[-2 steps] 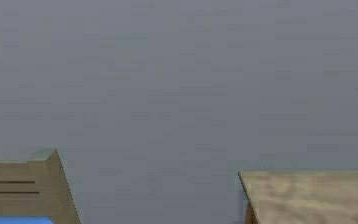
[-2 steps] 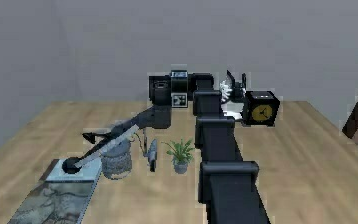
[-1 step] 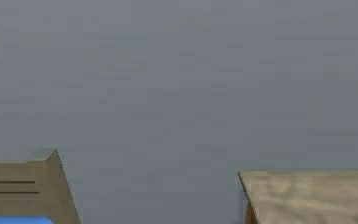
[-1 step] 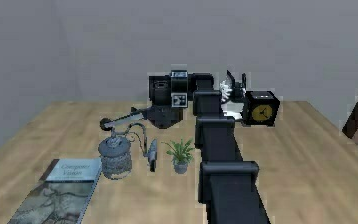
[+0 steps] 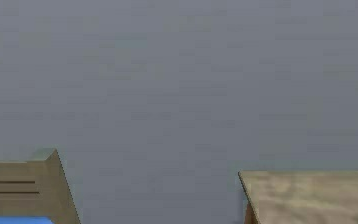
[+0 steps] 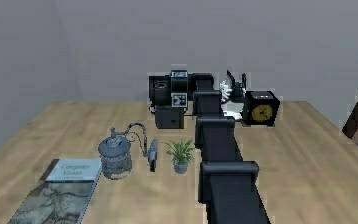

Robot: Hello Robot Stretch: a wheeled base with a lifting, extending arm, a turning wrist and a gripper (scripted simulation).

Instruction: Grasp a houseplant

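A small houseplant (image 6: 180,155) with thin green leaves stands in a little pot on the wooden table (image 6: 307,150), just left of the arm. The dark arm (image 6: 222,170) rises from the arm side view's bottom edge and reaches out across the table past the plant. At its far end sits the gripper (image 6: 167,103), a dark blocky body farther out than the plant. I cannot make out its fingers, so I cannot tell whether it holds anything.
On the table, left of the plant, are an ornate grey object and a small grey-blue object (image 6: 150,156). A book (image 6: 62,185) lies near the front left. A dark clock (image 6: 259,108) and a white object (image 6: 228,93) stand near the arm's far end. The forward view has a grey wall, a wooden tabletop corner (image 5: 312,195) and a tan piece of furniture (image 5: 27,185).
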